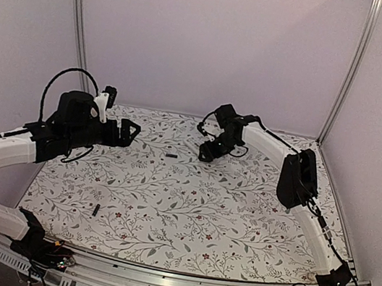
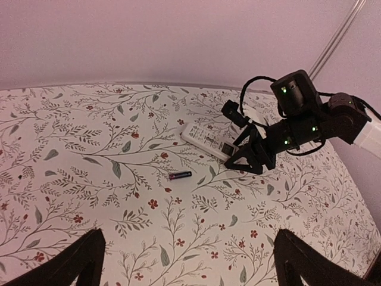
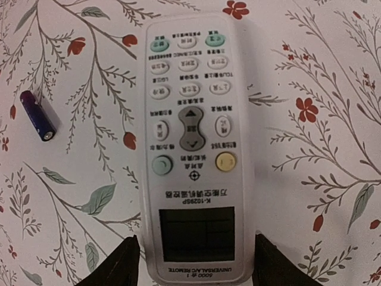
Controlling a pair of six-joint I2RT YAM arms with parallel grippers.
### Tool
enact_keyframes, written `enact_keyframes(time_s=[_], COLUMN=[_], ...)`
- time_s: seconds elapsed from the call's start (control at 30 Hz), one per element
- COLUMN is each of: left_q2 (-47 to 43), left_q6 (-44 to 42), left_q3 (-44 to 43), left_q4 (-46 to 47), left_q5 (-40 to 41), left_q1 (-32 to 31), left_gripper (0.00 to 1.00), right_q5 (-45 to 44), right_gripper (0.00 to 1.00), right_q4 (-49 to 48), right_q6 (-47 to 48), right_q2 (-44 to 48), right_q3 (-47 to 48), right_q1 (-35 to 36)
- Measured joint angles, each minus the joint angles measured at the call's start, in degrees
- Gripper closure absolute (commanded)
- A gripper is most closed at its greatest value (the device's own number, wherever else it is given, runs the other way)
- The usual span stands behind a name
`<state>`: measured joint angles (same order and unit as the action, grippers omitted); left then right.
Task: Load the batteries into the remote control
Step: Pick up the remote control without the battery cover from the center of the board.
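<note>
The white remote control (image 3: pixel 190 149) lies face up on the floral table, buttons and dark display showing. My right gripper (image 3: pixel 196 265) is open and straddles its display end, with a finger close to each side. One black battery (image 3: pixel 37 115) lies just left of the remote; the left wrist view shows this battery (image 2: pixel 180 175) in front of the remote (image 2: pixel 205 141) and right gripper (image 2: pixel 250 161). A second battery (image 1: pixel 95 210) lies near the front left. My left gripper (image 1: pixel 128 134) is open and empty, raised above the table's left rear.
The floral mat (image 1: pixel 236 224) ends at a metal rail (image 1: pixel 175 280) in front. Pale walls and upright metal posts (image 1: pixel 78 29) close in the back and sides. The right arm's elbow (image 1: pixel 297 177) hangs over the right side.
</note>
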<state>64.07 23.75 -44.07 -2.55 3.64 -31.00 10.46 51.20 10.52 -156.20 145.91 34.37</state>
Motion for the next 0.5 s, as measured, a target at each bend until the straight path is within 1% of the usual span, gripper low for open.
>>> enact_keyframes(time_s=[0.17,0.37,0.5], left_q2=[-0.20,-0.52,-0.50], left_q6=[0.00,0.00,0.00], left_q3=[0.00,0.00,0.00], left_q4=[0.00,0.02,0.09], left_q5=[0.04,0.07,-0.26], left_q1=[0.00,0.00,0.00], left_gripper=[0.00,0.00,0.01], right_q5=[-2.25,-2.67,-2.97], right_gripper=[0.47,0.58,0.65], right_q4=[0.02,-0.20,-1.88], right_q6=[0.79,0.92,0.90], right_q2=[0.00,0.17,3.04], right_q3=[0.00,-0.44,-5.64], right_q1=[0.24,0.24,0.24])
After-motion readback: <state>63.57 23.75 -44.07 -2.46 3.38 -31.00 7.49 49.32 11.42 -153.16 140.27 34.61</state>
